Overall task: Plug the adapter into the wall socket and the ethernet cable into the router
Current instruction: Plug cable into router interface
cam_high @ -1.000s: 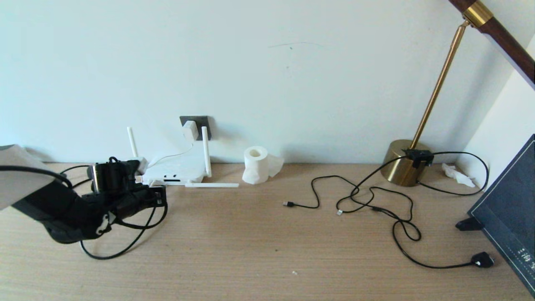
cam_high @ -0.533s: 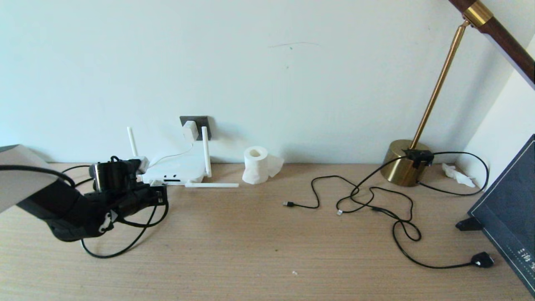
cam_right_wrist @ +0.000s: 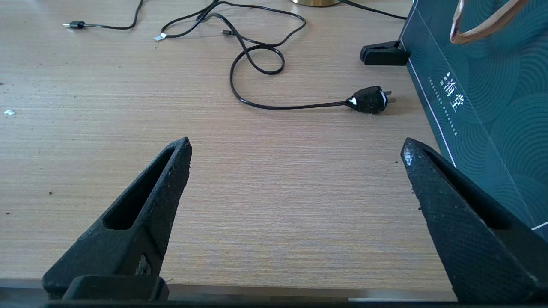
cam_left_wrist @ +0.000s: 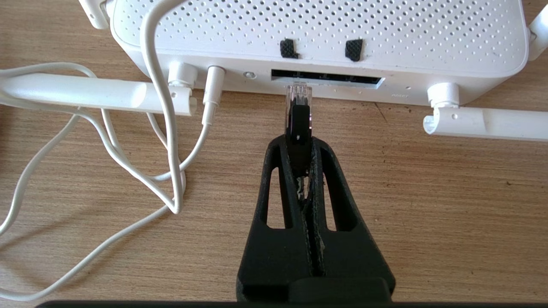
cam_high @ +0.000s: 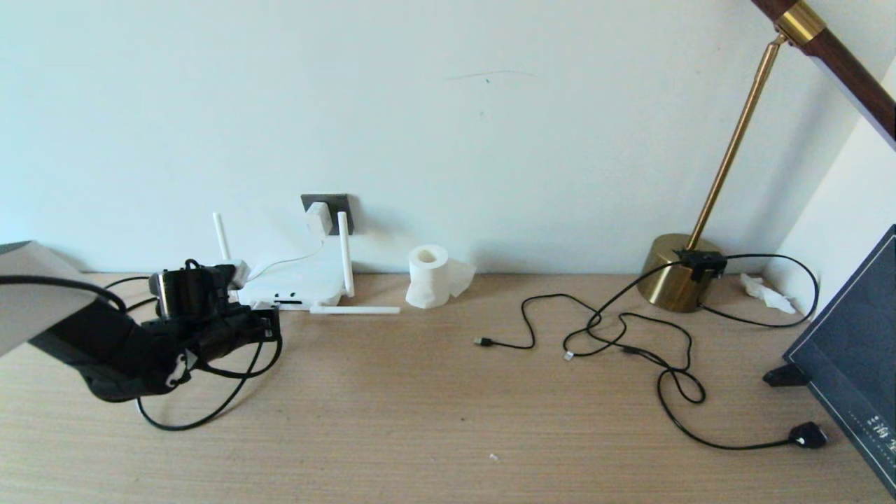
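Note:
The white adapter (cam_high: 318,218) sits in the dark grey wall socket (cam_high: 334,204), its thin white cord (cam_left_wrist: 169,128) running down to the router. The white router (cam_high: 294,283) lies on the desk against the wall, its dark port slot (cam_left_wrist: 327,78) facing my left gripper. My left gripper (cam_left_wrist: 299,143) is shut on the black boot of the ethernet cable (cam_high: 210,413). The cable's clear plug tip (cam_left_wrist: 299,92) is right at the port slot's edge. My right gripper (cam_right_wrist: 295,147) hangs open over bare desk at the right, holding nothing.
A router antenna (cam_high: 357,309) lies flat on the desk. A tissue roll (cam_high: 428,276) stands right of the router. A brass lamp base (cam_high: 675,280), loose black cables (cam_high: 630,343) with a plug (cam_high: 808,435), and a dark bag (cam_high: 854,364) fill the right side.
My left gripper has crept slightly toward the router with the ethernet plug. Nothing else has moved.

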`<state>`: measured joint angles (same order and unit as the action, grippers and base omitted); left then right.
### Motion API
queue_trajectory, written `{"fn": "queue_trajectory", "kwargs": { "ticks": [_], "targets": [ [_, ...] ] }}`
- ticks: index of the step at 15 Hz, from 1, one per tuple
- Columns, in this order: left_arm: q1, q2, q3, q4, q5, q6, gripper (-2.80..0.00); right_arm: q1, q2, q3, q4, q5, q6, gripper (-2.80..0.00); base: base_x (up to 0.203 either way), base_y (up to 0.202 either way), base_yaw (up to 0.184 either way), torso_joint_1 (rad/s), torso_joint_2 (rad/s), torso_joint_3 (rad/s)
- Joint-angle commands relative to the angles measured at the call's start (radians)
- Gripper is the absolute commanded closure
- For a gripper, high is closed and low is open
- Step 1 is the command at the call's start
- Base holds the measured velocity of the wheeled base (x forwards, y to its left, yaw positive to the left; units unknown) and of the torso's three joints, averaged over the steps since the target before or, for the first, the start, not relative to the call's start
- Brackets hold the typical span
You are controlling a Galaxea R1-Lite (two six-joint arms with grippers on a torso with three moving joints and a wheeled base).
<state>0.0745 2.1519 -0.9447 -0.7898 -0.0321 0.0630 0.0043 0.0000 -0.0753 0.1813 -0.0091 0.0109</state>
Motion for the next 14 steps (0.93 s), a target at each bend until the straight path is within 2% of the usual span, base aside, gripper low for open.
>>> {"fn": "queue_trajectory", "kwargs": {
  "ticks": [1, 14],
  "targets": [
    [-0.001, 0.0, 0.0, -0.003, 0.0, 0.0, 0.0, 0.0, 0.002, 0.0, 0.001, 0.0, 0.0, -2.8, 0.0, 0.0, 0.0, 0.0, 0.0, 0.0],
    [0.002, 0.0, -0.002, -0.003, 0.0, 0.006, 0.0, 0.0, 0.002, 0.0, 0.001, 0.0, 0.0, -2.8, 0.0, 0.0, 0.0, 0.0, 0.0, 0.0]
  ]
}}
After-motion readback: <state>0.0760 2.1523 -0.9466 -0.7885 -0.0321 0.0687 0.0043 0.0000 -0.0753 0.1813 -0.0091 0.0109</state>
